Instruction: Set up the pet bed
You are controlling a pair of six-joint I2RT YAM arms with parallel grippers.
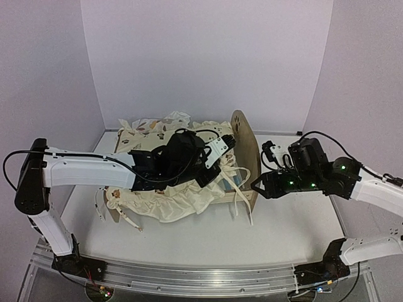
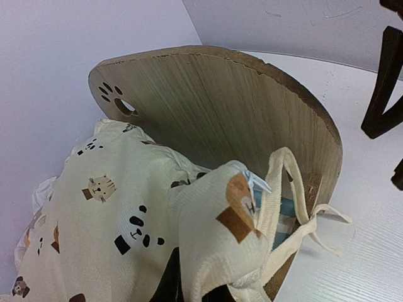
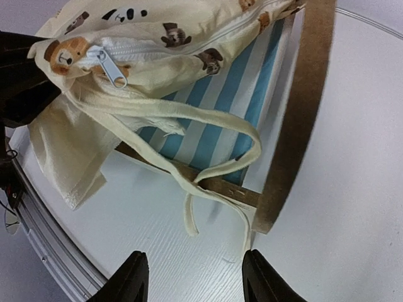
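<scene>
The pet bed (image 1: 242,148) sits in the middle of the table (image 1: 283,233), with the quilt (image 1: 167,201) heaped across it. Your left gripper (image 1: 213,170) is clamped on the quilt's corner by the zip (image 3: 110,66), holding it off the striped base (image 3: 220,107), likely so it can be spread flat. Your right gripper (image 3: 196,280) hangs with jaws apart and empty just near the right end board (image 2: 239,107), probably to catch the loose ties (image 3: 214,129).
</scene>
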